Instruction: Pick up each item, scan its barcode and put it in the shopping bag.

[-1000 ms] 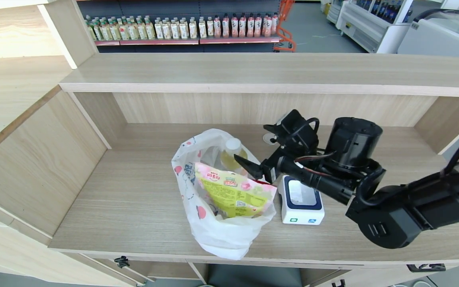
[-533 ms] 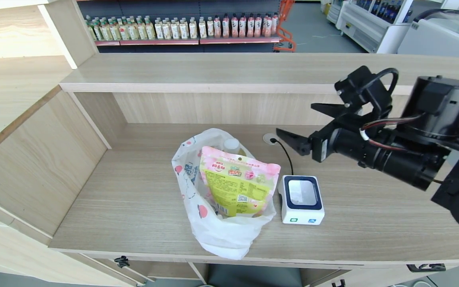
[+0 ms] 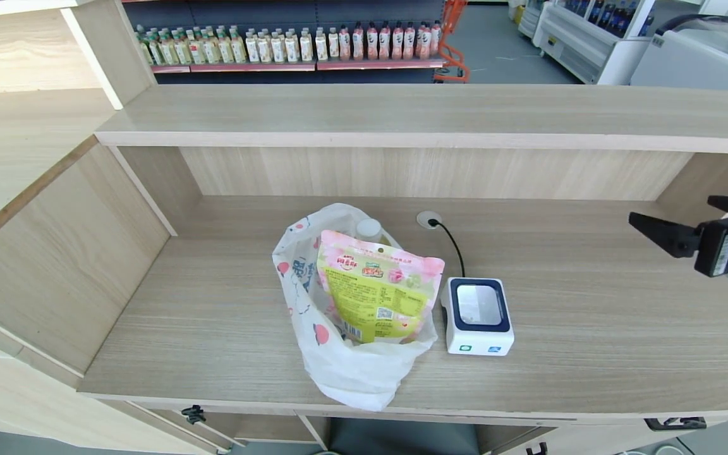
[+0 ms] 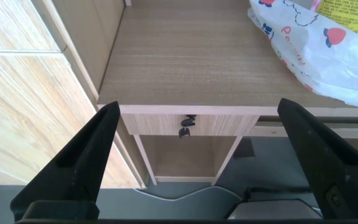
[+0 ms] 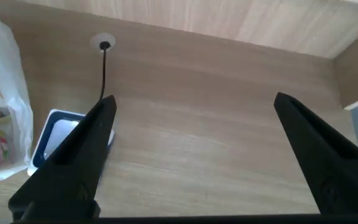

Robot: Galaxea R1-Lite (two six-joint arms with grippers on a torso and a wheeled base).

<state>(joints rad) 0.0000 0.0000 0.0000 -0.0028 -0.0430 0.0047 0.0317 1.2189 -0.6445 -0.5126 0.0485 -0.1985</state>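
A white shopping bag point(image 3: 345, 366) with red prints stands open at the middle of the counter. A yellow and pink snack pouch point(image 3: 376, 291) stands upright in it, in front of a bottle with a white cap point(image 3: 369, 230). The white barcode scanner point(image 3: 478, 316) sits just right of the bag. My right gripper point(image 3: 669, 209) hangs open and holds nothing at the far right, well away from the bag, and in its own view point(image 5: 194, 155) it is above the counter with the scanner point(image 5: 55, 134) beyond one finger. My left gripper point(image 4: 194, 155) is open before the counter's front edge, with the bag point(image 4: 316, 50) farther off.
A black cable point(image 3: 452, 243) runs from the scanner to a round grommet point(image 3: 428, 219) near the back wall. Wooden side walls and a raised shelf point(image 3: 440, 114) enclose the counter. A drawer key point(image 4: 186, 124) hangs under the front edge.
My right gripper has drawn back from the bag's mouth to the far right. The snack pouch, tilted a second ago, now stands upright in the bag.
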